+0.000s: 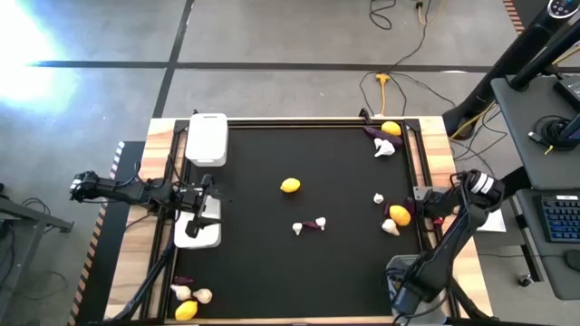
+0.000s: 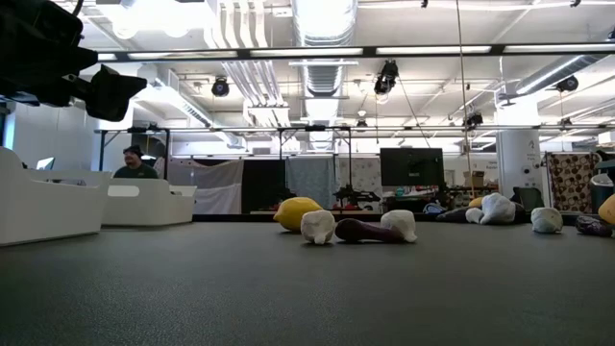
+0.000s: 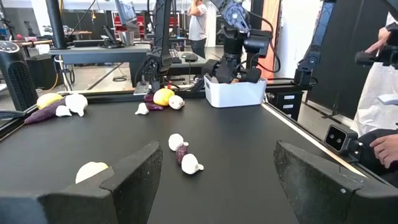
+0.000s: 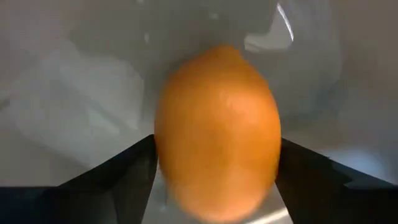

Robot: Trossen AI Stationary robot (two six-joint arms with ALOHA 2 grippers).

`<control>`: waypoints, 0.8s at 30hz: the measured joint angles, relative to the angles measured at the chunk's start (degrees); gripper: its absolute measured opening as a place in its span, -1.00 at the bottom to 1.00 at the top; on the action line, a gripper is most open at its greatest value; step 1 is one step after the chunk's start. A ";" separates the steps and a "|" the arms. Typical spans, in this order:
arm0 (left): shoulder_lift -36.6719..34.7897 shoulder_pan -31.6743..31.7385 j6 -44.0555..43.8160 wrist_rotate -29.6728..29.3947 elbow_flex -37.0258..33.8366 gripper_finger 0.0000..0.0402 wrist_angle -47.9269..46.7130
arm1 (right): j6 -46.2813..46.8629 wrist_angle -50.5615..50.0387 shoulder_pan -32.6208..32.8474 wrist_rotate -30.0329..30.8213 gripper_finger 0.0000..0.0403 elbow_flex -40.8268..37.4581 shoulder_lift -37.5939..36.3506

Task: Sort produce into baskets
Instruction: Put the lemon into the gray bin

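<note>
My right gripper (image 3: 234, 70) points steeply down over a pale basket (image 3: 236, 96) at the table's right edge, shut on an orange fruit (image 4: 216, 134). My left gripper (image 3: 214, 180) waits open and level at the table's left side, beside a white basket (image 1: 198, 228). A second white basket (image 1: 207, 138) stands at the far left. On the mat lie a yellow fruit (image 1: 290, 186), a garlic bulb and an eggplant (image 1: 310, 224), and an orange fruit with a garlic bulb (image 1: 397, 217). My right gripper has the orange fruit between its two fingers, which come at it from above, slanting down. The fruit's two sides (image 4: 163, 155) fill the whole gap between the fingers (image 4: 124, 174). It hangs clear above the basket's pale inside (image 4: 74, 74).
More produce lies at the far right corner (image 1: 385, 138) and the near left corner (image 1: 188, 299); a single garlic bulb (image 1: 379, 198) lies near the right edge. Black rails frame the black mat (image 1: 272, 154). A person's hand (image 3: 382, 146) shows beyond the table's near edge.
</note>
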 joint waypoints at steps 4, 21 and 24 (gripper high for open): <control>0.00 0.00 0.00 0.00 0.00 0.43 0.00 | -1.34 -2.41 -0.54 -4.28 0.58 2.75 -0.30; 0.00 0.00 0.00 -0.02 0.00 0.43 -0.02 | -13.81 -34.38 -18.26 34.05 0.68 8.61 -18.38; 0.00 0.02 0.00 -0.04 0.00 0.43 -0.02 | -21.15 -34.05 -25.89 33.55 0.68 3.90 -20.45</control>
